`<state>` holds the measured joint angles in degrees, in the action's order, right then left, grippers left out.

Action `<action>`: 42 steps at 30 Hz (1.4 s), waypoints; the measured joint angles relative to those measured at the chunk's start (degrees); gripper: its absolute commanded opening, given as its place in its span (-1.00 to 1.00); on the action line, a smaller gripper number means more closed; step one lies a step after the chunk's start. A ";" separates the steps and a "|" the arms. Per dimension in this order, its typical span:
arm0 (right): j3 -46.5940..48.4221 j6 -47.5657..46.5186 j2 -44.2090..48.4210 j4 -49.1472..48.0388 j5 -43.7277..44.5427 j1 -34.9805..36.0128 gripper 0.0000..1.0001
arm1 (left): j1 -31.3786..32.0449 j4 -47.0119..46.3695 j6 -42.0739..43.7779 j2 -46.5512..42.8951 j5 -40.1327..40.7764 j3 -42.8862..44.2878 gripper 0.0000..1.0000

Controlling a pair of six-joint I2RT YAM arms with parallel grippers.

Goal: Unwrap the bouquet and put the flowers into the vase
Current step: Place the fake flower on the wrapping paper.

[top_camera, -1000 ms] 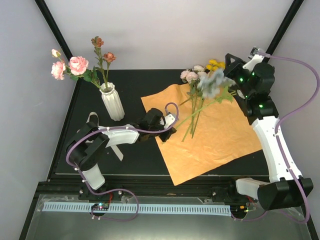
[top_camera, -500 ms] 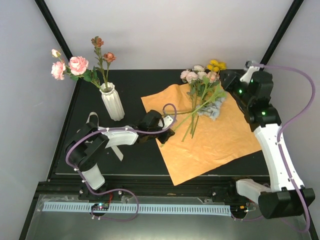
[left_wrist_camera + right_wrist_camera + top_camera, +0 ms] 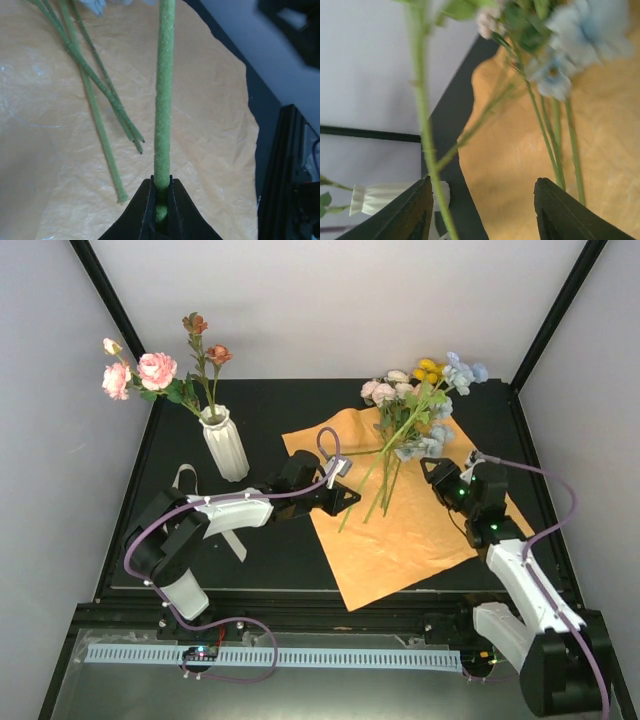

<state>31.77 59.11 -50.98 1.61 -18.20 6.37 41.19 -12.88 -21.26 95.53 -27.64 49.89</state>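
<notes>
Clamps left pincer (image 3: 161, 195) on one green stem (image 3: 164, 100) above the orange paper (image 3: 400, 540). Holds right pincer (image 3: 482, 200) apart beside the loose flowers (image 3: 382, 392).

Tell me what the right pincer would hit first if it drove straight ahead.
Probably the blue flower stems seen against the orange paper, straight ahead of the open right pincer. Depth is unclear: the single stem close beside one finger could brush it first.

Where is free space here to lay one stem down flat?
Free: the near half of the paper, below the stem ends; the table strip between vase and paper. Crowded: the far half, with the flowers, left pincer and right pincer.
</notes>
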 measured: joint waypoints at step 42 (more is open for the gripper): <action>12.52 -14.67 -35.89 -26.93 -7.54 -4.61 0.20 | -0.24 -4.63 -8.55 -7.91 -3.96 -2.21 -0.97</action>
<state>44.29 44.45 -86.87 -25.32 -25.74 1.76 40.95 -17.52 -29.80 87.61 -31.59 47.68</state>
